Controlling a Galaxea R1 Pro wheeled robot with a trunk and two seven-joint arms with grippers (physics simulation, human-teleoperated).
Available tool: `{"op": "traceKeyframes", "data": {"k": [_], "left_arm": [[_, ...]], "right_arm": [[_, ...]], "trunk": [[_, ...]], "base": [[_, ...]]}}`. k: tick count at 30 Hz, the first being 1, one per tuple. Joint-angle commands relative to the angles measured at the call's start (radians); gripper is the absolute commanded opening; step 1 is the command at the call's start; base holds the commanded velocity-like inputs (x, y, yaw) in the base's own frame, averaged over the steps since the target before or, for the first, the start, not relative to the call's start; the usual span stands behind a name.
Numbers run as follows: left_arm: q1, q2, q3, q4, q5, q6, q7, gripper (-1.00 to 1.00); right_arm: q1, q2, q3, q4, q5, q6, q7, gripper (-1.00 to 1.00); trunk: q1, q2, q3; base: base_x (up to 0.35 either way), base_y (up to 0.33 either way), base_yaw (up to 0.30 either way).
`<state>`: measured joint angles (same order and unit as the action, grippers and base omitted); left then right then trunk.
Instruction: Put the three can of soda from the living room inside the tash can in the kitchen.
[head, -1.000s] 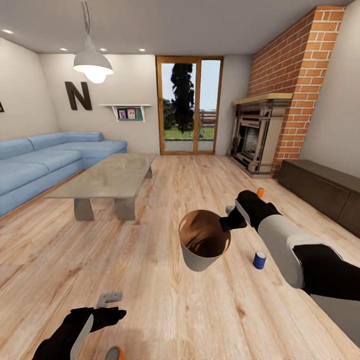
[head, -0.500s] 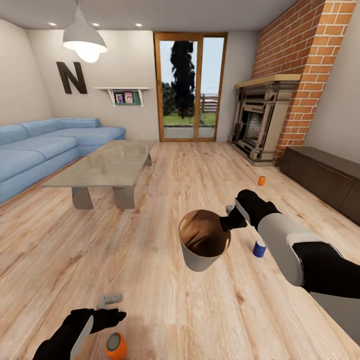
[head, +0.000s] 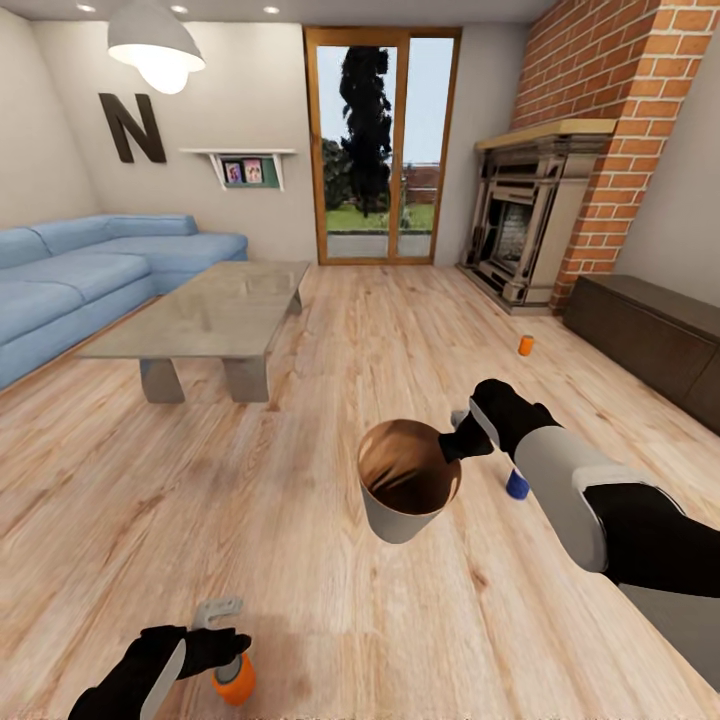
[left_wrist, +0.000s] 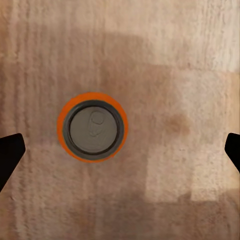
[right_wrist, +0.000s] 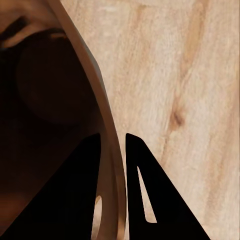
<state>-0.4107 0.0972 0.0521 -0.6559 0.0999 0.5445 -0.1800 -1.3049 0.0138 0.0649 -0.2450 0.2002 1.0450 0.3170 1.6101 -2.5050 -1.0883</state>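
Location: living room, wood floor (head: 330, 350).

Right gripper (right_wrist: 113, 150): the fingers (right_wrist: 145, 195) are closed on the rim of the trash can (head: 408, 490), one inside the wall and one outside, as the right wrist view shows. The can is held clear of the floor at mid-view, mouth up and slightly tilted, brown interior visible, grey outside.

Left gripper (head: 222, 628): low at the left of the head view, directly above an orange soda can (head: 236, 684) standing upright on the floor. In the left wrist view the can's silver top (left_wrist: 93, 126) faces the camera, and the two fingers (left_wrist: 10, 155) stand wide apart at either edge, not touching the can. Fingers open, holding nothing.

Other cans: a dark blue soda can (head: 517, 485) stands on the floor just beside the right forearm, partly hidden by it. A second orange can (head: 525, 345) stands upright further off, near the fireplace (head: 520, 235) and the long dark low cabinet (head: 650, 345).

Surroundings: blue sofa (head: 90, 280) at the left, glass-topped coffee table (head: 215, 315) before it, wood-framed glass doors (head: 382, 150) on the far wall showing a garden, brick chimney above the fireplace.
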Motion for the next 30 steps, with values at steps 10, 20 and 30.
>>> {"op": "traceKeyframes", "data": {"k": [10,20,30], "left_arm": [[0.001,0.0,-0.001,-0.005,0.0,-0.008,-0.002,1.0],[0.001,-0.001,-0.007,-0.005,0.0,-0.009,-0.001,1.0],[0.001,-0.001,-0.002,0.0,0.0,0.001,0.0,1.0]], "right_arm": [[0.001,0.002,-0.004,0.0,-0.021,0.002,0.004,-1.0],[0.001,0.003,-0.005,-0.002,-0.021,0.002,0.002,-1.0],[0.001,0.006,-0.004,-0.002,-0.019,0.002,0.002,-1.0]], "trunk": [[0.0,0.0,-0.013],[0.001,-0.001,-0.033],[0.005,-0.003,-0.083]], "base": [[0.122,0.036,0.0],[0.019,0.006,0.0],[0.0,0.0,0.0]]}}
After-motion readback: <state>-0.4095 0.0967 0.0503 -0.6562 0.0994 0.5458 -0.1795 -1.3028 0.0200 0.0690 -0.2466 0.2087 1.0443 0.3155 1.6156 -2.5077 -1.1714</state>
